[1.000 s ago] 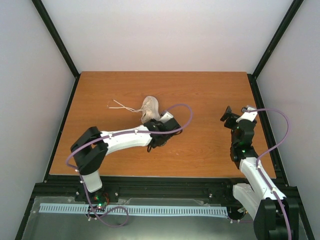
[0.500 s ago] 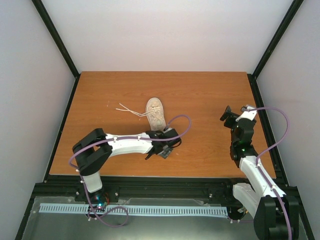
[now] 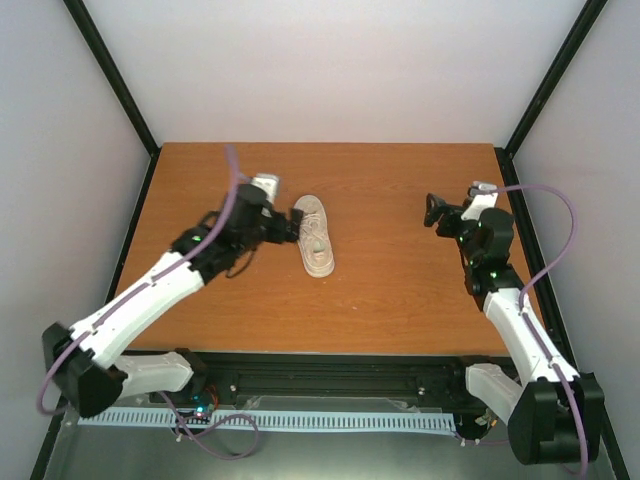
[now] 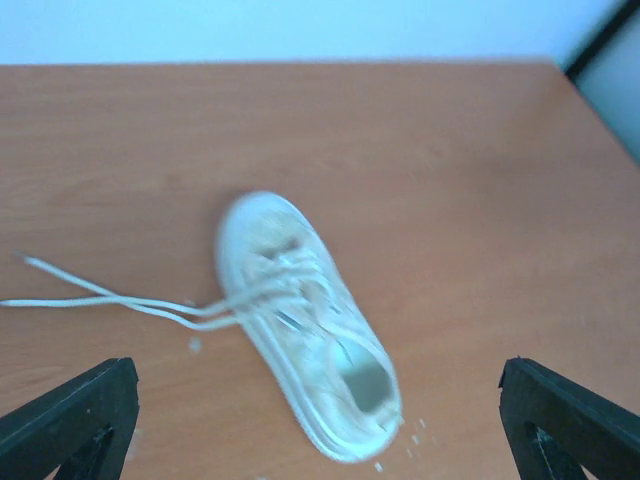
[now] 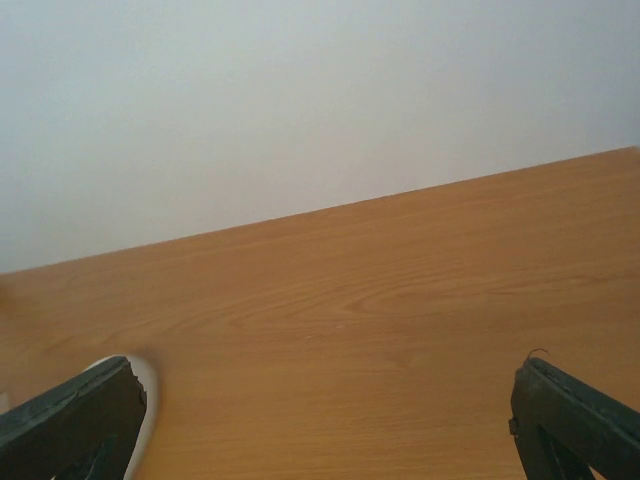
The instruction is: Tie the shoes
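The cream shoe [image 3: 315, 236] lies on its sole in the middle of the table, toe toward the far wall. In the left wrist view the shoe [image 4: 300, 315] is blurred, heel nearest the camera, and its thin white laces [image 4: 100, 298] trail loose to the left. My left gripper [image 3: 291, 226] hovers at the shoe's left side, open and holding nothing; the arm hides the laces from above. My right gripper [image 3: 436, 212] is open and empty, well to the shoe's right. A white sliver of the shoe [image 5: 149, 398] shows beside its left finger [image 5: 70, 420].
The wooden table [image 3: 400, 300] is bounded by a black frame with white walls on three sides. Small white specks [image 4: 415, 437] lie on the wood near the heel. Purple cables loop off both arms.
My left gripper let go of the shoe, opened wide and swung from the shoe's near side round to its left. The shoe now lies flat. My right gripper shifted slightly left and farther.
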Action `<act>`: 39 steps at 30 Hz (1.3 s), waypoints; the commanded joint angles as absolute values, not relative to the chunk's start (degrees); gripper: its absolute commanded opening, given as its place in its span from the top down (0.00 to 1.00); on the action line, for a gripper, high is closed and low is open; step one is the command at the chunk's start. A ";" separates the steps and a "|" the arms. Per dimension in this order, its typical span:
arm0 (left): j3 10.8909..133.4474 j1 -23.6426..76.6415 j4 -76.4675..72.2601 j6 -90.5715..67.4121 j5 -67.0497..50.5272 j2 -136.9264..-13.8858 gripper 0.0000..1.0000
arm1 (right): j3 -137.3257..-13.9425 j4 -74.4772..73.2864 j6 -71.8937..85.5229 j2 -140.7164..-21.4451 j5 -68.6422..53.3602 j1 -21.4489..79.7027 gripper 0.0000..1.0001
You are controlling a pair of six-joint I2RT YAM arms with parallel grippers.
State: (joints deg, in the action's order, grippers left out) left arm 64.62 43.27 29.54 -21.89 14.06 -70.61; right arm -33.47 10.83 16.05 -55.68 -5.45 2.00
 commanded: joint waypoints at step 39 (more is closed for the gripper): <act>64.43 2.01 42.79 -16.08 -0.11 -60.79 0.00 | -71.15 -29.66 28.67 -103.68 -2.82 40.98 0.97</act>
State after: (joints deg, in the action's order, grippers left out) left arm 64.12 2.09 43.35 -17.08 -0.78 -60.82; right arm -75.48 -24.73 23.99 -110.02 -3.62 39.57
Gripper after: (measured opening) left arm 0.995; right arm 0.041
